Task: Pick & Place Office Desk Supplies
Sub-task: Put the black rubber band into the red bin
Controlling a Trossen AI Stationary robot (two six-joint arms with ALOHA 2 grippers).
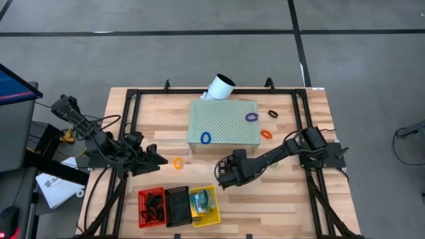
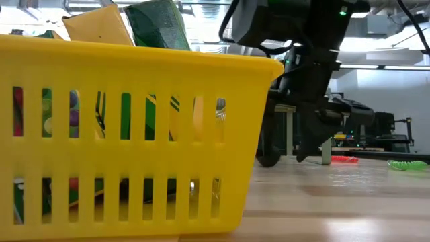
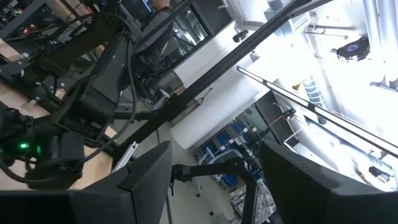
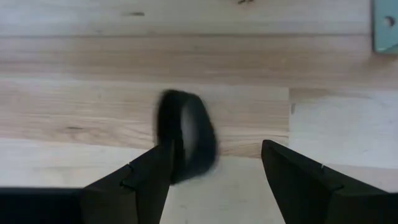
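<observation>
Right wrist view: I see a blurred black loop over the surface, unseen from above.
Right pincer: wide, loop beside one finger, not clamped.
Left pincer: parted, empty.

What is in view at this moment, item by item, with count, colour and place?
Baskets: three, red, black and yellow, in a row at the table's near edge; the yellow one holds crayon boxes.
Perforated block: one, pale green, mid-table toward the far edge.
Tube: one, white, leaning at the block's far edge.
Loops: blue and purple on the block; black and orange on the wood to its right; orange near the left gripper; black, blurred, between the right gripper's fingers.
Table: one, light wood.
Left gripper: over the table's left side, holding nothing seen.
Right gripper: open, just above the wood beyond the yellow basket.
</observation>
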